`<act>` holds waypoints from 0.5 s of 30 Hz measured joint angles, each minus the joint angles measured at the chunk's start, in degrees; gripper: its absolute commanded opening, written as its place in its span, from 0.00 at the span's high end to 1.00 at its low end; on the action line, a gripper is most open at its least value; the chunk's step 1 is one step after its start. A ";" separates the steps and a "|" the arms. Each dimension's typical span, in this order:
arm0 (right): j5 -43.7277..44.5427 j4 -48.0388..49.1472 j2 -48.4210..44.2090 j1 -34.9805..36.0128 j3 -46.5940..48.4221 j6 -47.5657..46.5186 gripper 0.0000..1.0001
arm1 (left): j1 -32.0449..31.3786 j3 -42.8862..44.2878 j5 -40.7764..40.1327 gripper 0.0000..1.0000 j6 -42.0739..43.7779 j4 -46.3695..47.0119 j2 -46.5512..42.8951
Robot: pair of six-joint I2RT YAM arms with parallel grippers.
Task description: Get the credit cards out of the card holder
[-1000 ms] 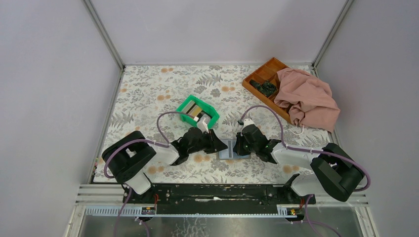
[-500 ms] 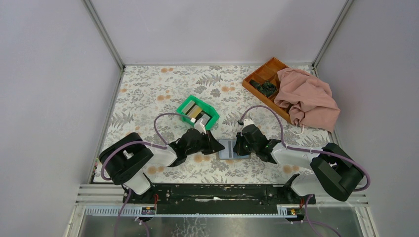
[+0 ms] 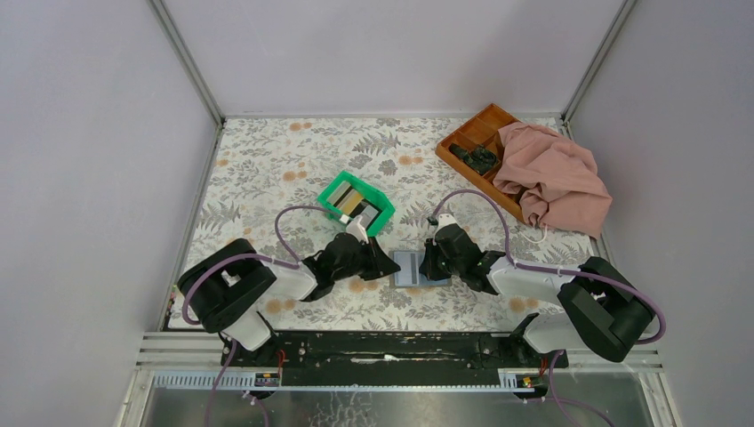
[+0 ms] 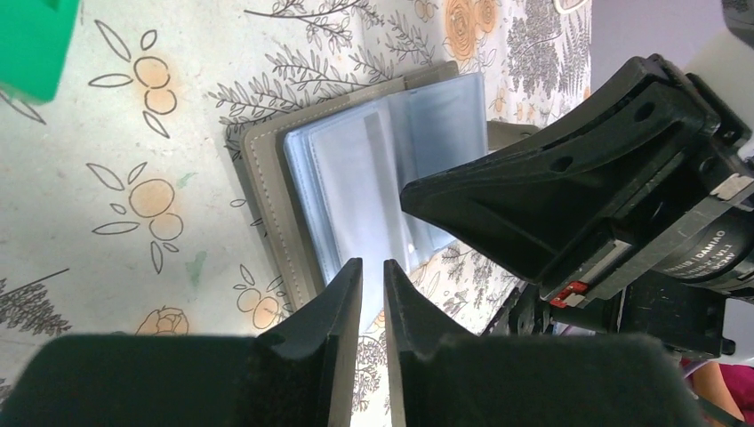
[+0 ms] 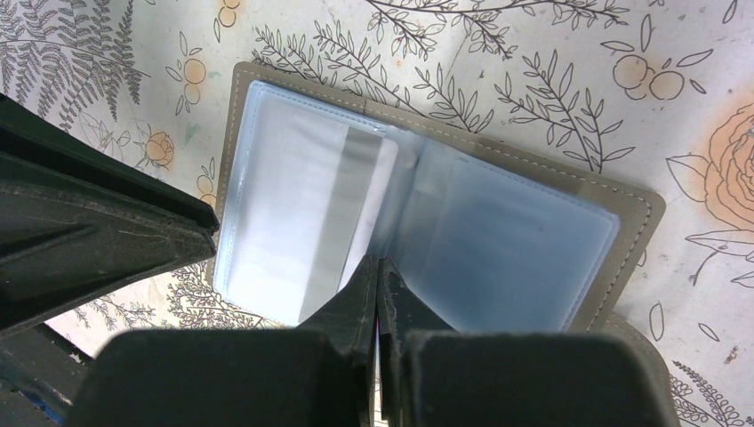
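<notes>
The card holder (image 3: pixel 410 267) is laid open on the surface (image 3: pixel 284 160) between the right gripper (image 5: pixel 377 267), jaws closed at its fold, and the left gripper (image 4: pixel 372 271), jaws narrowly parted, any grip undeterminable.

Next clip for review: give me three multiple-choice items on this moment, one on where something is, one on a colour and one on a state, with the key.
1. The card holder lies:
A) inside the bin
B) between the left gripper and the right gripper
C) under the pink cloth

2. The plastic bin is:
A) red
B) yellow
C) green

3. The card holder is:
A) lying open
B) folded shut
C) standing on edge

Key:
1 B: the top view shows it between the two sets of fingertips.
2 C: its walls are bright green.
3 A: both wrist views show its clear sleeves spread flat.
</notes>
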 measured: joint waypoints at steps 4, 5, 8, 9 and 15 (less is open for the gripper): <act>0.02 0.02 0.02 0.00 0.00 0.00 1.00 | 0.00 -0.48 -0.02 0.79 -0.02 0.02 0.07; 0.00 0.02 0.02 0.00 0.00 0.00 1.00 | 0.00 -0.52 -0.02 0.79 -0.02 0.04 0.13; -0.02 0.04 0.02 0.00 0.00 0.00 1.00 | 0.00 -0.52 0.02 0.79 -0.04 0.28 0.70; -0.02 0.02 0.02 0.00 0.00 0.00 1.00 | 0.00 -0.52 0.04 0.79 -0.07 0.35 1.03; -0.04 0.02 0.02 0.00 0.00 0.00 1.00 | 0.00 -0.52 0.57 0.79 -0.63 1.84 3.50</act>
